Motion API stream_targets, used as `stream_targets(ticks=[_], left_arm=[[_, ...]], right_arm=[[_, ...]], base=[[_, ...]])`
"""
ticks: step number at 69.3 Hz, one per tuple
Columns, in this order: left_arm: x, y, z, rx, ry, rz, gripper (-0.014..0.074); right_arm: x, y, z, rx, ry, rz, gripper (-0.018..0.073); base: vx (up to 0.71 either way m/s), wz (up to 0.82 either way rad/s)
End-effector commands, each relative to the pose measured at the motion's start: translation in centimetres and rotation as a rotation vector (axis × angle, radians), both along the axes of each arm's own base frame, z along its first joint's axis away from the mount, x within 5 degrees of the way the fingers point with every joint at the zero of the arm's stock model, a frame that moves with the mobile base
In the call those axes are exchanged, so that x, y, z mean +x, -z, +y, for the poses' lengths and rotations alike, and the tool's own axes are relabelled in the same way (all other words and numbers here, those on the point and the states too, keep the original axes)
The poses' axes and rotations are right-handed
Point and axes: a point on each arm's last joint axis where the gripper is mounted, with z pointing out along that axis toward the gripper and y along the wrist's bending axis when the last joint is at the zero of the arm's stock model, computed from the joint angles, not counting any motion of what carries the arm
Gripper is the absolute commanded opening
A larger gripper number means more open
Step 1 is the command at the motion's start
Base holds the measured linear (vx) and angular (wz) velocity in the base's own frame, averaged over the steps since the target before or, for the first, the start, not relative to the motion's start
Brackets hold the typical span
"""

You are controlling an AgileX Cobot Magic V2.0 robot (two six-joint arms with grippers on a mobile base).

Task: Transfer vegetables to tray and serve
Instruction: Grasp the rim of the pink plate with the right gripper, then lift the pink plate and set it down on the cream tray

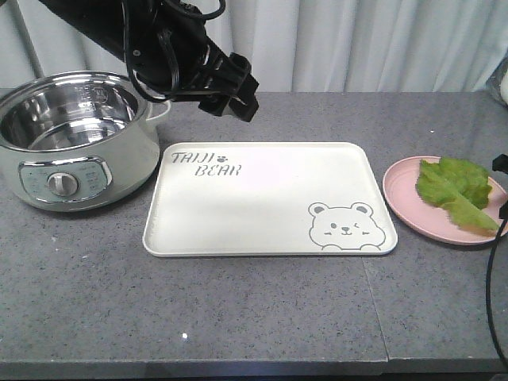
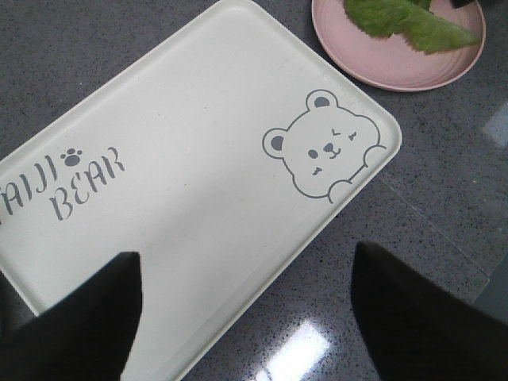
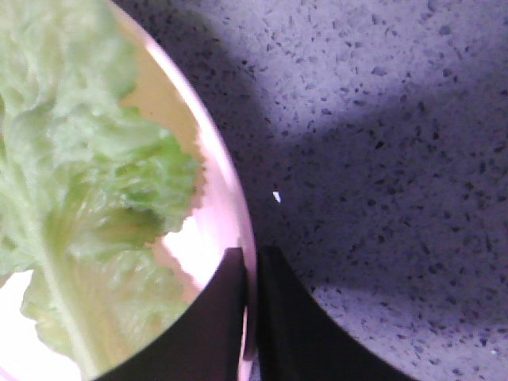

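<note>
Clamped right gripper [image 3: 252, 317] on pink plate's [image 3: 228, 202] rim beside lettuce leaf [image 3: 79, 159], bench's [image 1: 238, 317] right edge; held left gripper [image 2: 246, 254] agape over tray [image 2: 198, 159].

On worktop [image 2: 413, 230]: tray [image 2: 198, 119]; lettuce leaf [image 2: 405, 20] on pink plate [image 2: 381, 59], far right, apart from tray; left claw [image 2: 244, 262] spread wide.

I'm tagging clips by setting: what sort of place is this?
Probably a kitchen-style setup, perhaps staged: a grey speckled counter, an electric pot with a dial, and a lettuce leaf on a pink plate.
</note>
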Motion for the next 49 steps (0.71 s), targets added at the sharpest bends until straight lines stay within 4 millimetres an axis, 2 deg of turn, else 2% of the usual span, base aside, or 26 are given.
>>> stream_targets(ticks=[1,23,33,42,49], left_arm=[[-1.5,-2.5,0.5,-0.063,0.002,-0.062,0.0534],[-1.5,-2.5,0.5,-0.063,0.000,-0.061,0.0534],[-1.5,-2.5,0.5,-0.063,0.000,-0.061,0.0534],[-1.5,-2.5,0.6,-0.061,-0.001,-0.063,0.0534],[-1.4,-2.5,0.6,-0.059,-0.013,-0.062,0.0534]], right_arm=[[0.0,-3.9,-0.2,-0.042,0.025,-0.136,-0.0008],[0.0,-7.0,0.5,-0.018,0.034,-0.295,-0.0006],[0.1,-8.1,1.4,0.060,0.012,-0.357,-0.0006],[0.7,-8.6,3.7,0.164,-0.071,-0.401,-0.0004],[1.4,-8.8,6.6,0.199,-0.178,-0.423,-0.0004]], base=[[0.00,0.00],[0.00,0.00],[0.00,0.00],[0.00,0.00],[0.00,0.00]])
